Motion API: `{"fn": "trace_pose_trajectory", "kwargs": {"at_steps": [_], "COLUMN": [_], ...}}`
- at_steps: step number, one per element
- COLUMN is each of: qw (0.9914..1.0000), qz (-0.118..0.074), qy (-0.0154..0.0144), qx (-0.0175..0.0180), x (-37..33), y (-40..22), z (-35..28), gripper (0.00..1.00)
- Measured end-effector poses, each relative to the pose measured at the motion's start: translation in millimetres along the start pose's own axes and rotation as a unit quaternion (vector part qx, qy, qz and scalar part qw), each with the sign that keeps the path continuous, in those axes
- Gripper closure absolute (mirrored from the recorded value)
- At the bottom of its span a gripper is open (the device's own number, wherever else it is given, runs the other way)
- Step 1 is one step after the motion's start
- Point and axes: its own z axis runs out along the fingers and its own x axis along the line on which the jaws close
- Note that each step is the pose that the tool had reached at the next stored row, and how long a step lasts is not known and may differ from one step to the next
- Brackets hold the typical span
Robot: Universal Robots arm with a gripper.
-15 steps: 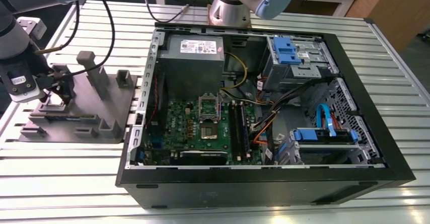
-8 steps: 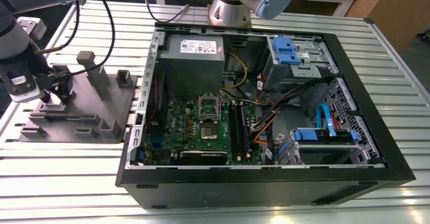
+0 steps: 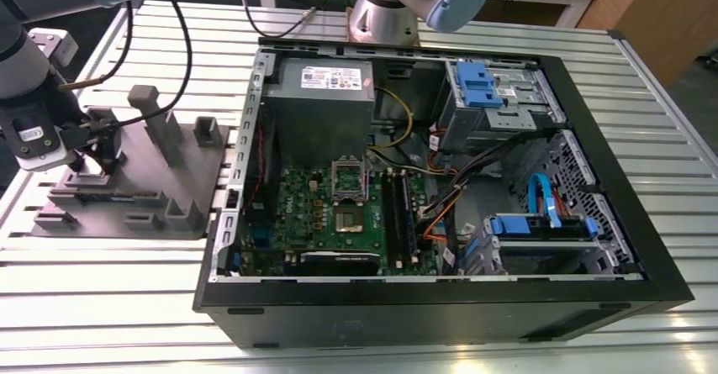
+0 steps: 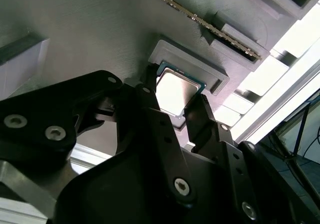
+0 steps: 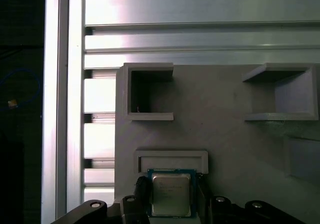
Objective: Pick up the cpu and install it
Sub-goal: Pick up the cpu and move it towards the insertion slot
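Gripper (image 3: pixel 96 160) points straight down onto the holder block (image 3: pixel 168 172) at the exterior view's left. Fingers (image 4: pixel 155 114) are closed on opposite edges of the cpu (image 4: pixel 175 89), at its pocket in the block.

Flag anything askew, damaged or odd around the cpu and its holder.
Nothing stands out. The cpu lies flat and square in its recess on the grey holder block, with the pincer closed on it.

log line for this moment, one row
stage: pick | claw: at cpu | cpu: flat in recess of grey holder block | grip: closed on cpu edges | pc case: open, beside block
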Motion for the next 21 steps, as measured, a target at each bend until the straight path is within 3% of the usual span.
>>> {"fn": "trace_pose_trajectory", "kwargs": {"at_steps": [8,21], "qw": [1.0,1.0], "qz": [0.0,0.0], "qy": [0.0,0.0008], "qx": [0.0,0.0001], "x": [0.0,0.3], "y": [0.2,2.1], "z": [-3.4,-29.5], "gripper": [0.53,0.53]}}
